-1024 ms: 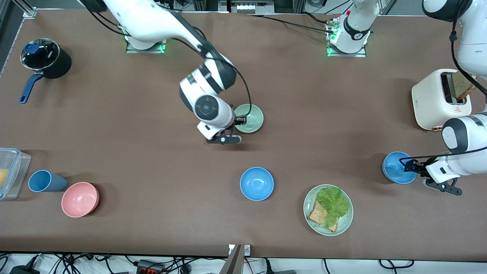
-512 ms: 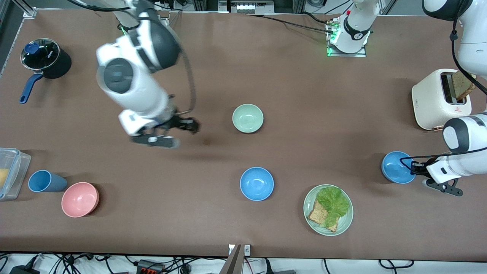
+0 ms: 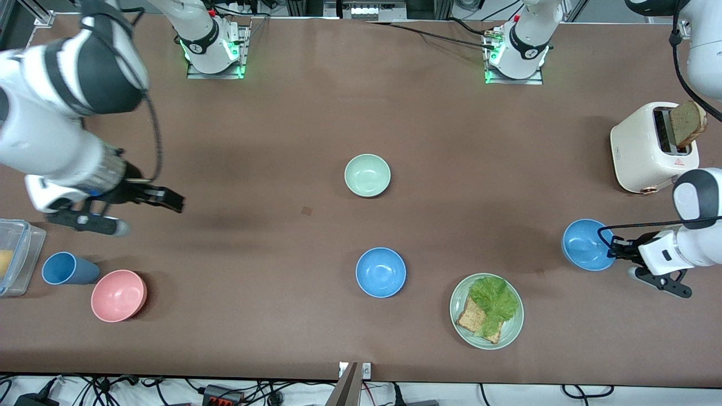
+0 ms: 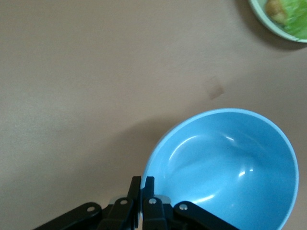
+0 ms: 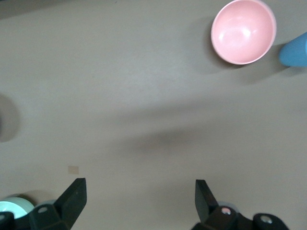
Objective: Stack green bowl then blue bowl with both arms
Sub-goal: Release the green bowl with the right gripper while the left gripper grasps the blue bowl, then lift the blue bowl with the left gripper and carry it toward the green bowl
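Note:
The pale green bowl [image 3: 367, 175] sits upright mid-table; its edge also shows in the right wrist view [image 5: 14, 206]. One blue bowl [image 3: 381, 272] sits nearer the front camera than it. My left gripper [image 3: 612, 248] is shut on the rim of the second blue bowl [image 3: 586, 244] at the left arm's end. In the left wrist view the fingers [image 4: 143, 184] pinch that bowl's [image 4: 225, 167] rim, and it seems raised slightly, with its shadow beside it. My right gripper [image 3: 169, 200] is open and empty over bare table toward the right arm's end, its jaws [image 5: 139, 191] wide apart.
A green plate with bread and lettuce [image 3: 510, 332] lies near the front edge. A toaster holding bread [image 3: 643, 149] stands at the left arm's end. A pink bowl [image 3: 118, 295], a blue cup [image 3: 65, 268] and a clear container [image 3: 17, 254] stand at the right arm's end.
My right arm swung away from the green bowl toward its own end of the table, gripper open and empty. My left gripper shifted the held blue bowl slightly.

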